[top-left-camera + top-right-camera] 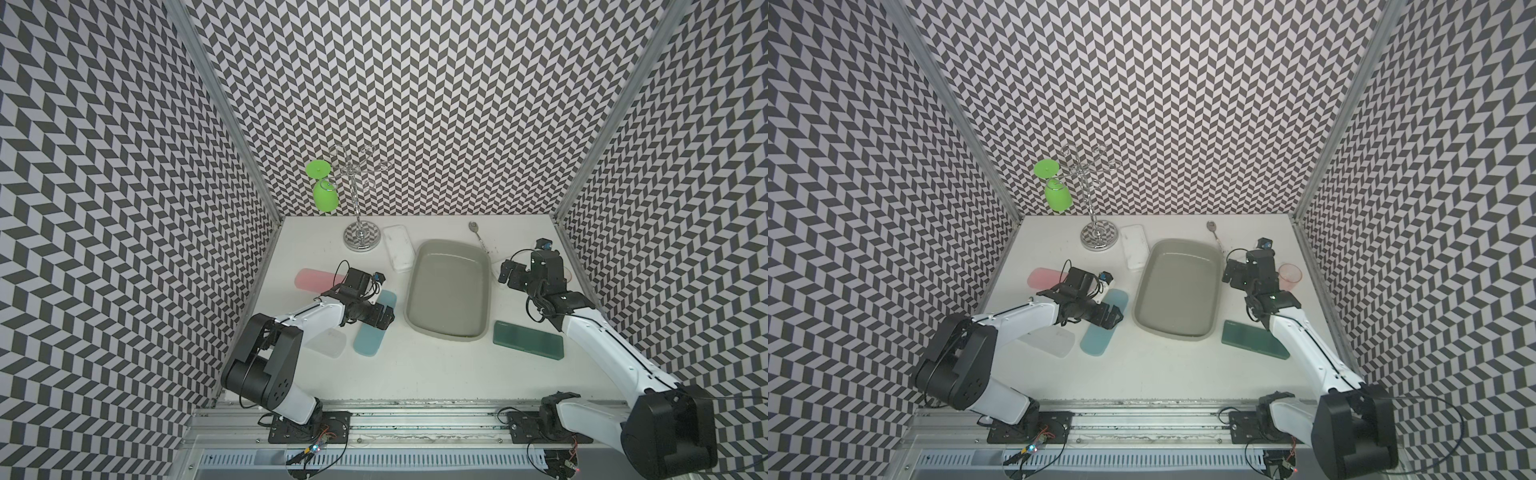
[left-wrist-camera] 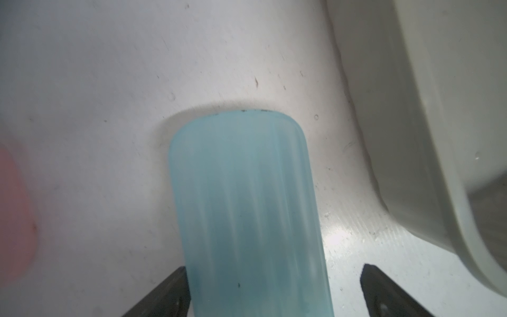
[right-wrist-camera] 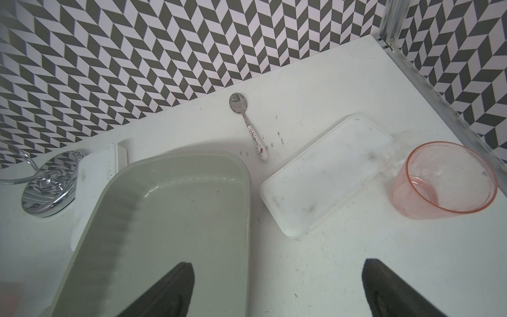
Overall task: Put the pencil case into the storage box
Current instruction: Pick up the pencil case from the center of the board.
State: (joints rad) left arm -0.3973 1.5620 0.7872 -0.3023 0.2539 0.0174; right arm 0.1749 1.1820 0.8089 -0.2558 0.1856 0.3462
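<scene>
The grey storage box (image 1: pixel 449 291) (image 1: pixel 1177 291) stands empty mid-table. A light blue pencil case (image 1: pixel 368 340) (image 1: pixel 1098 338) lies flat on the table just left of it. My left gripper (image 1: pixel 384 318) (image 1: pixel 1111 318) is low over this case and open. In the left wrist view the case (image 2: pixel 247 205) runs between the fingers of the left gripper (image 2: pixel 274 267), one fingertip against its edge and the other apart, with the box wall (image 2: pixel 439 137) alongside. My right gripper (image 1: pixel 509 272) (image 3: pixel 277 263) hovers open and empty above the box's right rim (image 3: pixel 247 192).
Other cases lie around: pink (image 1: pixel 316 278), frosted white (image 1: pixel 328 343), white at the back (image 1: pixel 398 247), dark green (image 1: pixel 528 338) and clear (image 3: pixel 329 173). A pink cup (image 3: pixel 444 181), a spoon (image 3: pixel 249 129) and a chrome rack (image 1: pixel 360 237) holding a green glass (image 1: pixel 324 195) stand behind.
</scene>
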